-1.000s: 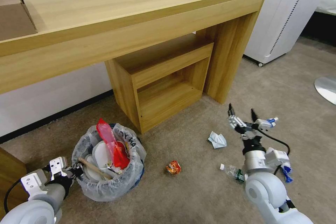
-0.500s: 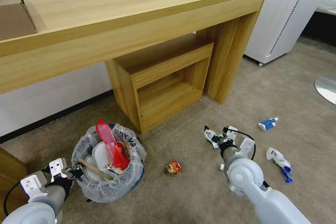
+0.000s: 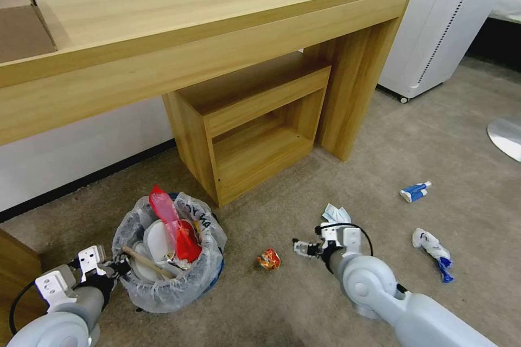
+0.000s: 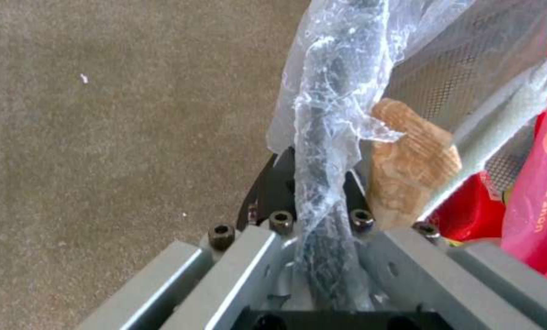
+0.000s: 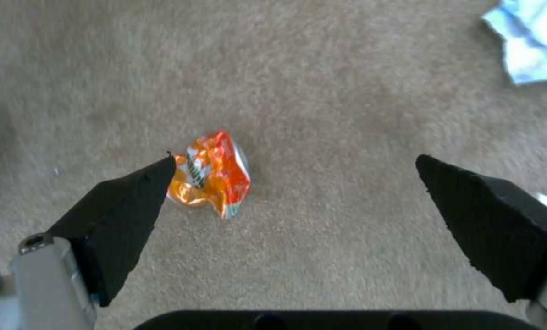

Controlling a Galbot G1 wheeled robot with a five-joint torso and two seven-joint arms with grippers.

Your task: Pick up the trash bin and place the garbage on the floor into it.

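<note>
Tan short-pile carpet floor (image 3: 304,303), wooden desk (image 3: 217,27) with open shelf unit (image 3: 255,124) standing under it against the wall.

Trash bin (image 3: 168,282): small, round, blue, lined with crinkly whitish plastic bag (image 3: 203,238); on the floor in front of the shelf unit's left corner. Contents: red wrappers (image 3: 176,227), white paper, wooden stick (image 3: 146,261).

Left gripper (image 3: 116,268): at the bin's near-left rim, fingers closed on the rim with bag plastic (image 4: 328,137) bunched between them. Red wrapper (image 4: 542,183) and stick end (image 4: 411,176) just inside the rim, beside the grip.

Orange wrapper (image 3: 269,259): crumpled, on the floor right of the bin, apart from it.

Right gripper (image 3: 302,248): low over the floor, just right of the orange wrapper, pointed toward it; black fingertips (image 5: 126,211) spread wide, holding nothing. One tip next to the wrapper (image 5: 212,176) in the wrist view; contact not discernible.

Remaining garbage, all right of the bin beyond the orange wrapper:
- crumpled white-blue paper (image 3: 335,213), just past the right gripper
- blue-white packet (image 3: 415,191), farther right
- white-and-blue packet (image 3: 433,245), well right, nearer the robot

Cardboard box (image 3: 21,16): on the desk top, far left end.
</note>
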